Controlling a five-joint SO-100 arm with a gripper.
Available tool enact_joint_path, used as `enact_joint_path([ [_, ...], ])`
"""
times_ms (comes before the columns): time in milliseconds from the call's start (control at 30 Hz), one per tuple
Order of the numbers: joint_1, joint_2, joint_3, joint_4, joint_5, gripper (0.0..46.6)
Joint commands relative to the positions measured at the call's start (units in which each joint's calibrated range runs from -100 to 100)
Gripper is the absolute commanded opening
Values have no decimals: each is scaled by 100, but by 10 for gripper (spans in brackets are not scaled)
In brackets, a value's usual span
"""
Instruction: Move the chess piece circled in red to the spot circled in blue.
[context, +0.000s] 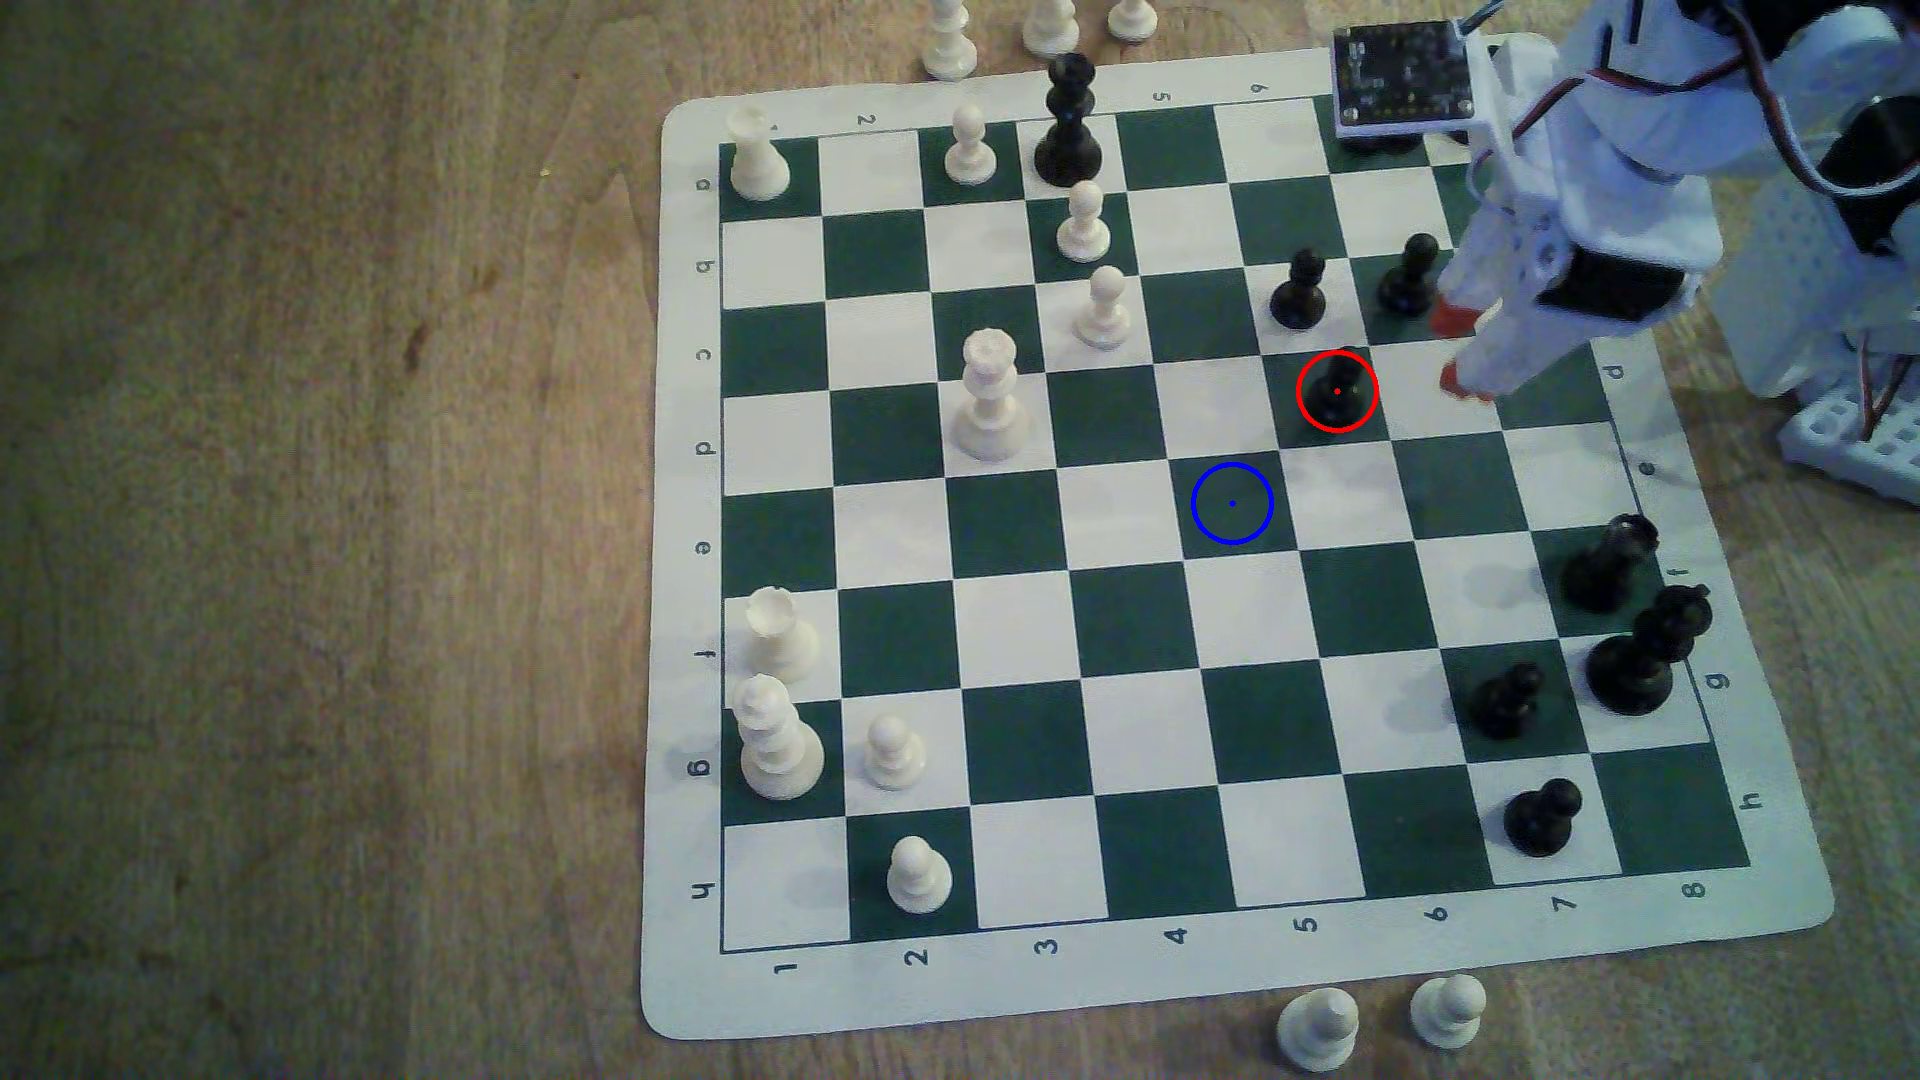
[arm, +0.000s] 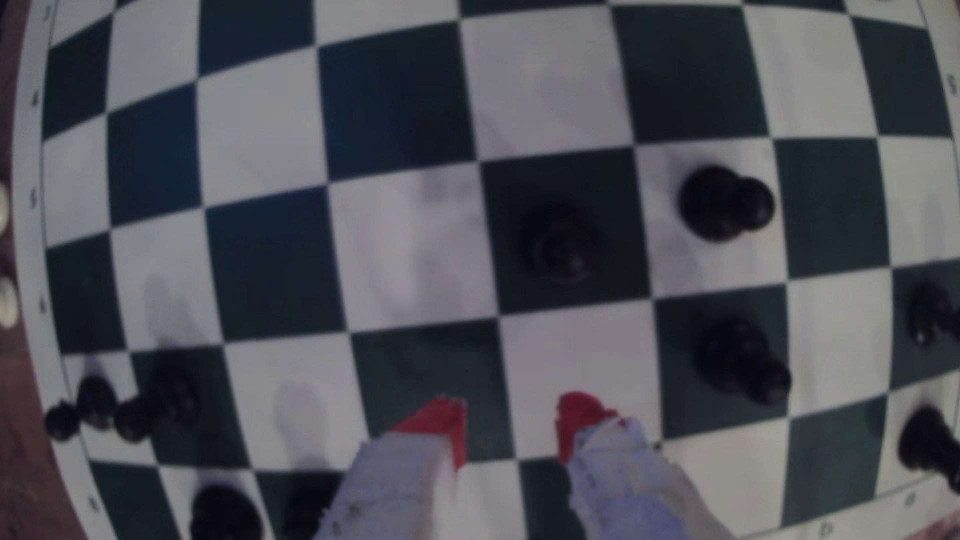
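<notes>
Wooden counter (context: 312, 519) carries a green-and-white vinyl chessboard (context: 1143, 987), where the blue-ringed dark green square (context: 1232, 504) waits empty; at its 1 o'clock stands the small glossy black pawn (context: 1337, 389), red-ringed, as the white red-tipped gripper (context: 1455, 348), partly open, hovers just beside, apparently lining up a grasp.

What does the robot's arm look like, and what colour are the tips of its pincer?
The arm is made of chunky white plastic parts with black motor blocks and thin red, black and white cables looping along it. A small dark circuit board sits on it. The pincer has two white fingers with bright red-orange tips.
</notes>
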Motion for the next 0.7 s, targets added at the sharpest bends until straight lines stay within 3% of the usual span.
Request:
enact_joint_path([
  [0,32,-12,89,-332,5,105],
  [67,56,-12,261,-619,-10,104],
  [167,251,73,506,-1004,34,156],
  [300,392,218,551,-1036,122,185],
  [667,564,566,560,-1855,107,200],
])
